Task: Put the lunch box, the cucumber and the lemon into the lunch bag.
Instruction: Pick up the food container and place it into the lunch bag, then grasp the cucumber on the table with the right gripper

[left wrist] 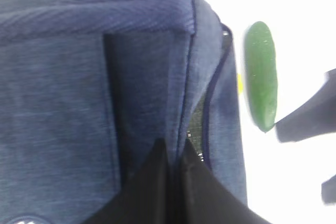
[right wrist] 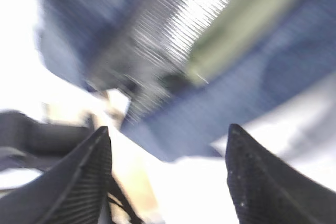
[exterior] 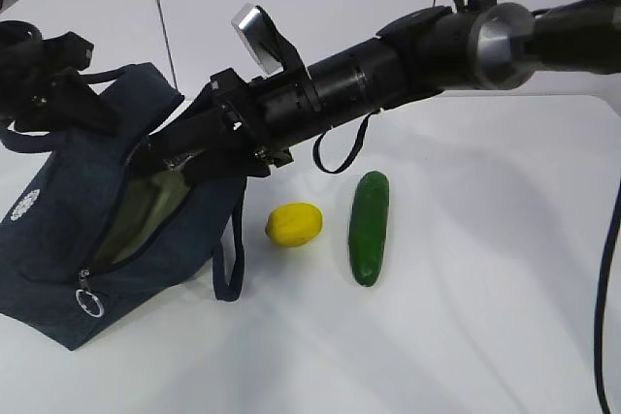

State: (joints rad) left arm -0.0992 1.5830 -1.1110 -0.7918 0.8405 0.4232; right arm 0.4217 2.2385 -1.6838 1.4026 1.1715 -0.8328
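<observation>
With the lunch bag (exterior: 58, 230) pinched by my left gripper (left wrist: 173, 153) (jaws pressed on fabric beside the zipper), I judge the lunch box (exterior: 146, 215) is inside; its sage lid shows through the mouth. My right gripper (right wrist: 168, 177) is spread and empty at the opening. I'd back it straight out, then go for the cucumber (exterior: 370, 227) and the lemon (exterior: 294, 224) on the table.

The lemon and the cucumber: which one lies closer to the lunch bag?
The lemon, the small yellow one; the long green cucumber lies beyond it, farther from the lunch bag.
</observation>
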